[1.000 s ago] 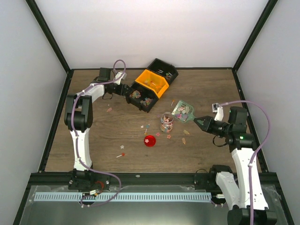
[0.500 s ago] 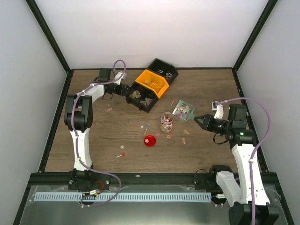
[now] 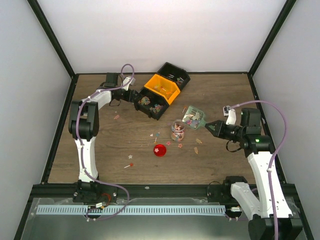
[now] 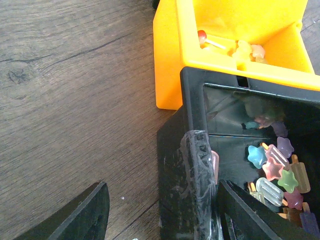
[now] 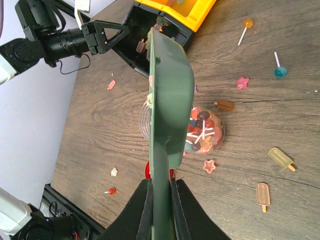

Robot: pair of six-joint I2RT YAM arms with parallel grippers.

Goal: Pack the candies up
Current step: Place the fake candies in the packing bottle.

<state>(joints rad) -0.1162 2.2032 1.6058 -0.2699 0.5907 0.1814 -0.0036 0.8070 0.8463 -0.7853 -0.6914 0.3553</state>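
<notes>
Where the right fingers [image 5: 141, 210] clamp the handle of the green slotted plastic scoop [image 5: 172, 90], it is tilted above the small clear glass jar [image 3: 177, 134] near the worktop's [image 3: 105, 145] centre. Multicoloured candies [image 5: 200, 131] sit in the jar, and others lie loose around it. The left fingers [image 4: 80, 215] stand apart, astride the black plastic bin's [image 4: 172, 150] wall near the far edge.

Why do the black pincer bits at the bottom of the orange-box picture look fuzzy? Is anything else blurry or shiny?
Left wrist view: the left pincer's fingers sit right by the lens, so they blur; the black bin has a scuffed shine on its wall. Right wrist view: the green scoop, edge-on, hides part of the jar. Top view: even light, candies tiny.
</notes>
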